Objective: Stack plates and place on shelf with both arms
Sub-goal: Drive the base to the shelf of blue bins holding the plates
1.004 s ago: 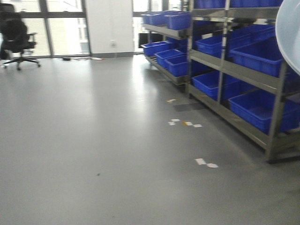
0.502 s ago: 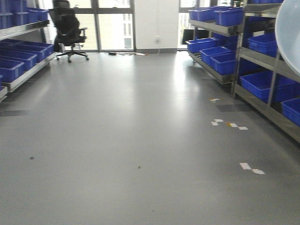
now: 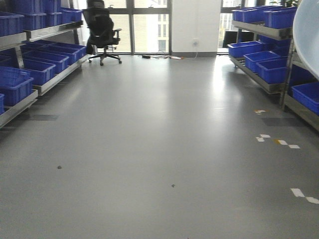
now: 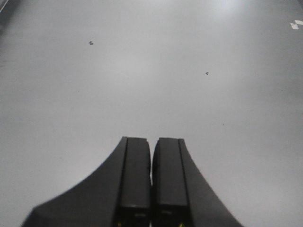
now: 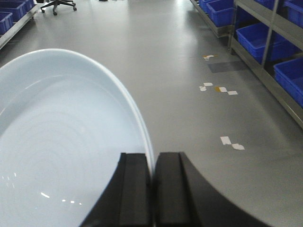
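- Pale bluish-white plate [image 5: 61, 142], tilted on edge; one or a stack of two, cannot tell.
- Held by right gripper [image 5: 152, 163], jaws narrow, pinching the rim.
- Idle left gripper [image 4: 151, 156]: jaws pressed together, nothing between, over floor [image 4: 142, 71].
- Judged step: carry to shelf. Next needs a rack [image 3: 259, 30] with blue bins [image 3: 247, 49] faced squarely, left arm supporting, plate levelled.

The left rack [image 3: 50, 31] and right rack [image 3: 261, 30] flank the floor [image 3: 149, 149], an office chair [image 3: 102, 30] far between them, a plate [image 3: 308, 35] near right.
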